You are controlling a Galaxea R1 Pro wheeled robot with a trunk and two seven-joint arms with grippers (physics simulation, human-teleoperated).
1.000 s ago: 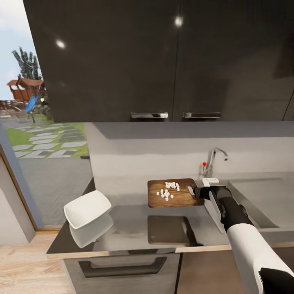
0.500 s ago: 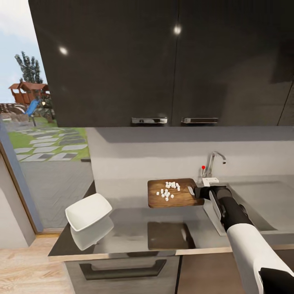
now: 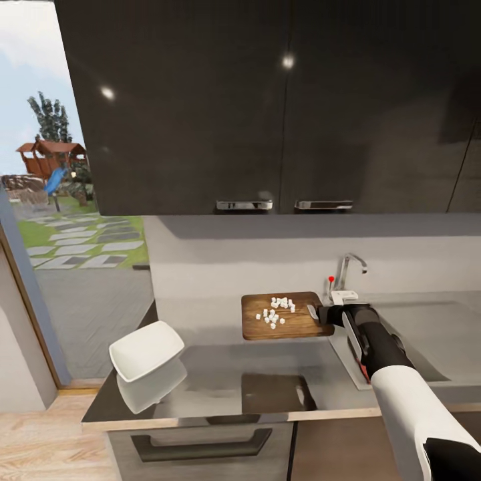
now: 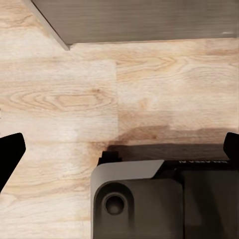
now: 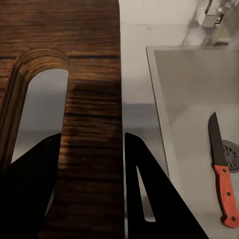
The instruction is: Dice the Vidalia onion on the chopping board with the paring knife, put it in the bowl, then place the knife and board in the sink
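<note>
The brown chopping board [image 3: 284, 317] hangs level a little above the grey countertop [image 3: 214, 381], with several white onion dice [image 3: 275, 310] on its middle. My right gripper [image 3: 324, 314] is shut on the board's right end beside the handle slot; in the right wrist view its dark fingers clamp the board [image 5: 92, 124]. The white bowl [image 3: 145, 349] rests tilted at the countertop's left end, well left of the board. The red-handled paring knife [image 5: 222, 174] lies in the sink [image 5: 189, 89] near the drain. My left gripper [image 4: 122, 144] is open over the wooden floor.
Dark wall cabinets [image 3: 267, 107] hang above the counter. A chrome tap [image 3: 347, 267] with a red knob stands behind the sink [image 3: 427, 334], just right of the board. A glass door at the left looks onto a garden. Grey drawer fronts [image 3: 200, 444] sit below the worktop.
The whole head view has shifted, so the camera moved. The board with the dice stays held in the right gripper at the same spot in the picture.
</note>
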